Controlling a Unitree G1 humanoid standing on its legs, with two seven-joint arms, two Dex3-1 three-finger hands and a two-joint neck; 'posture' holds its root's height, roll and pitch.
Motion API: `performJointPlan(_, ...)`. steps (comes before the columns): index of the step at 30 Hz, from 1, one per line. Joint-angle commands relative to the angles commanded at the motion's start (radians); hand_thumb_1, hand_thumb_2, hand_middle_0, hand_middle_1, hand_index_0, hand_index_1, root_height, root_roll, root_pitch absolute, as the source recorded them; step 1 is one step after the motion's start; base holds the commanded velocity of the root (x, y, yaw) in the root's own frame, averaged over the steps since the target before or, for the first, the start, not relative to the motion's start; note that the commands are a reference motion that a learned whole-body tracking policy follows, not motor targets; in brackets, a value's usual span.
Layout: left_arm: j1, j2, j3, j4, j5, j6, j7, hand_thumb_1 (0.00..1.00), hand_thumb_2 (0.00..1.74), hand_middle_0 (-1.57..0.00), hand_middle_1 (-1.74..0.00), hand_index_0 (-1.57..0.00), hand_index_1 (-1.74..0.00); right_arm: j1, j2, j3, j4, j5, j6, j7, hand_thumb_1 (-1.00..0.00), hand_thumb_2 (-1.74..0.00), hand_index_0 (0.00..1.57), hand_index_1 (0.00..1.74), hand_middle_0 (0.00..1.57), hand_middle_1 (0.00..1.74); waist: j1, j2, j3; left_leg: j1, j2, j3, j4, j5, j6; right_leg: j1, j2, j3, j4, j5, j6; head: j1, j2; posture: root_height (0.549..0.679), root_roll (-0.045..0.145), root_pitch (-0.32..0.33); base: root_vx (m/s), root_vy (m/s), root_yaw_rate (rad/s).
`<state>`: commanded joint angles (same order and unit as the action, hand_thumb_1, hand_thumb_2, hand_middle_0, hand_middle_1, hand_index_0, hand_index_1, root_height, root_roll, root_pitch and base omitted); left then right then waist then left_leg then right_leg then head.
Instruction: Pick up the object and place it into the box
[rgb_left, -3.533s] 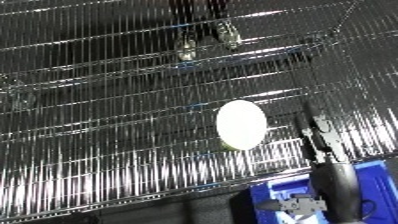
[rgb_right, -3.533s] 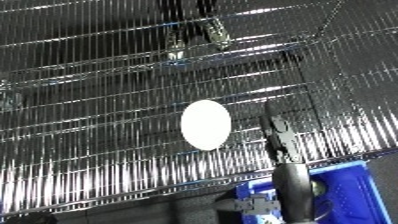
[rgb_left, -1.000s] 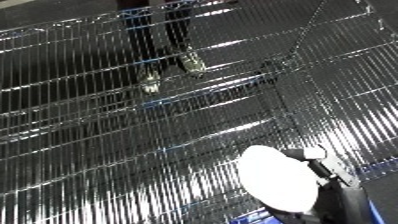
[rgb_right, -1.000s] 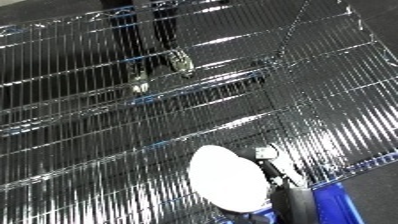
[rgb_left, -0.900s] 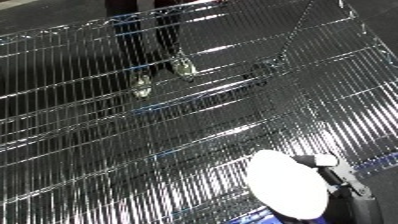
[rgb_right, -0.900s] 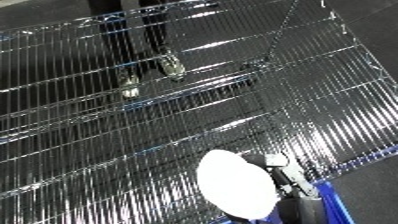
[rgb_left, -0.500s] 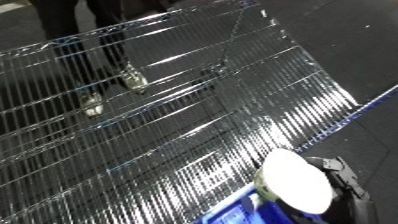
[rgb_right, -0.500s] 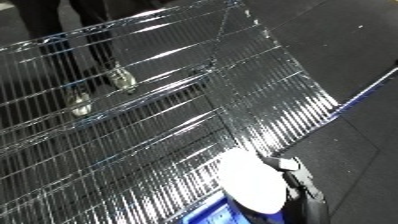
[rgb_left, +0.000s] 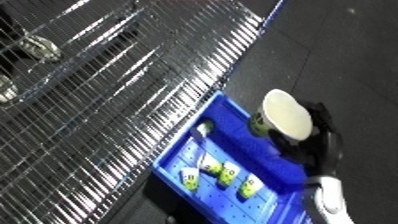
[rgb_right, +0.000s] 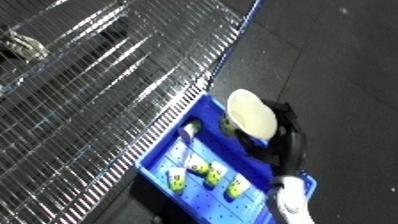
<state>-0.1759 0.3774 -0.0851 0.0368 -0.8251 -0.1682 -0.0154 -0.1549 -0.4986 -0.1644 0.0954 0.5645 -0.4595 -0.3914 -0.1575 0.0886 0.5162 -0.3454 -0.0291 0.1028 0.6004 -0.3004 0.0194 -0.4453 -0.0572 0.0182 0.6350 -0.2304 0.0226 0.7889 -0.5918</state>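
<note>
White object (rgb_left: 286, 113) — pale, prob. a deep cup seen into its open mouth — sits right of centre in the left eye view, held up by the right hand (rgb_left: 313, 137), whose black fingers look clamped on its lower-right edge; exact finger contact is partly hidden behind the cup. It hangs over the upper end of the blue bin (rgb_left: 180, 152), overlapping the bin's far rim, so the carry looks all but done and what's left, I'd judge, is lowering and letting go. Being held by the edge keeps the open mouth clear of the palm, which should let it drop or slide in without the hand needing to go deep into the bin. Bin runs diagonally from centre to lower right, lying just beside the edge of the wire shelf (rgb_left: 107, 100) that fills the left and upper-left of the frame. Inside the bin, toward lower centre, a few small yellow-green and white items (rgb_left: 224, 172) already lie — so the release wants to be toward the emptier upper end. White forearm (rgb_left: 328, 197) comes in at lower right. Dark floor (rgb_left: 346, 55) takes the upper right. Left hand not visible in either view.
</note>
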Motion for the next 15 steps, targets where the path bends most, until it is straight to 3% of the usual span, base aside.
performJointPlan(15, -0.005, -0.018, -0.015, 0.021, -0.025, -0.015, 0.004, 1.0, 1.74, -1.57, -1.74, -1.57, -1.74, 0.0, -0.019, -0.007, 0.021, 0.012, -0.002, 0.008, -0.1, -0.17, 0.16, 0.17, 0.16, 0.17, -0.01, 0.029, 0.004, 0.015, -0.016, -0.002, -0.022, 0.01, -0.0016, -0.006, 0.0066, 0.012, 0.006, -0.008, -0.0084, 0.009, 0.014, 0.654, 0.098, 0.062, 0.003, 0.024, 0.019)
